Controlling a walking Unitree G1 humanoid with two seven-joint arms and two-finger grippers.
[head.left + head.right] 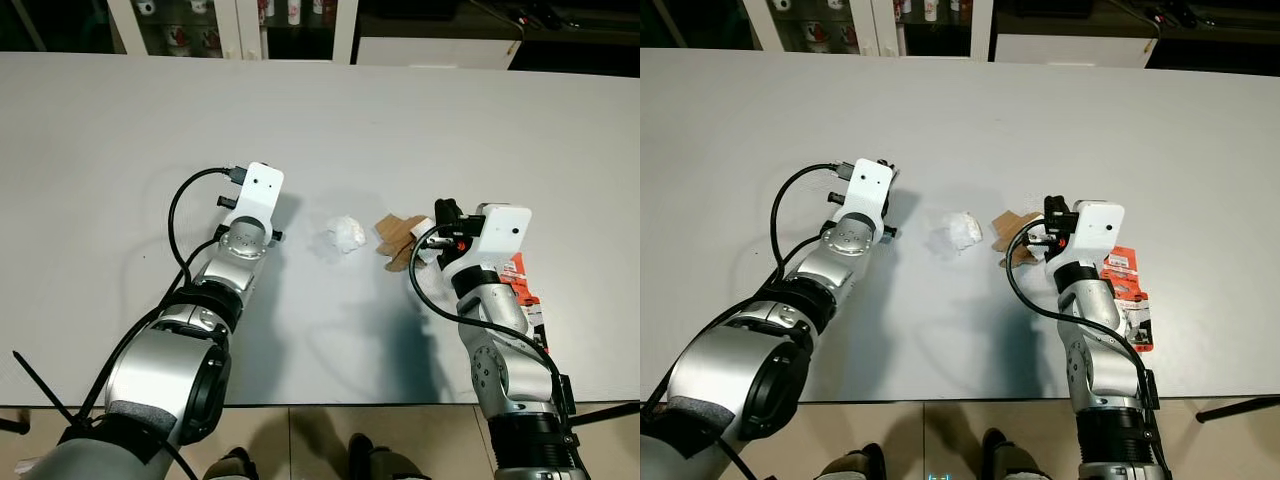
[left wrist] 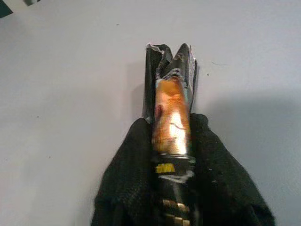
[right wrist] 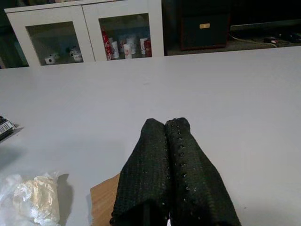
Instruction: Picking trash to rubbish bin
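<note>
A crumpled wrapper (image 2: 171, 117), dark foil with an orange print, is pinched flat between the fingers of the left gripper (image 2: 171, 136), so one piece of trash is judged to be already secured for the bin. The left arm is stretched forward over the white surface (image 1: 120, 130), wrist low, the gripper pointing away from the body and the wrapper held just above the surface. On the other side, the right gripper (image 3: 167, 136) is pressed together with nothing between its fingers, hovering over a scrap of brown cardboard (image 1: 396, 236); it points level out over the table, not at the cardboard. The right forearm is raised steeply from the near edge, its wrist bent forward. Between the two arms a ball of white paper (image 1: 343, 236) is left lying, close beside the cardboard. A red-and-white packet (image 1: 1128, 290) is seen flat on the surface beside the right forearm. No bin can be made out.
</note>
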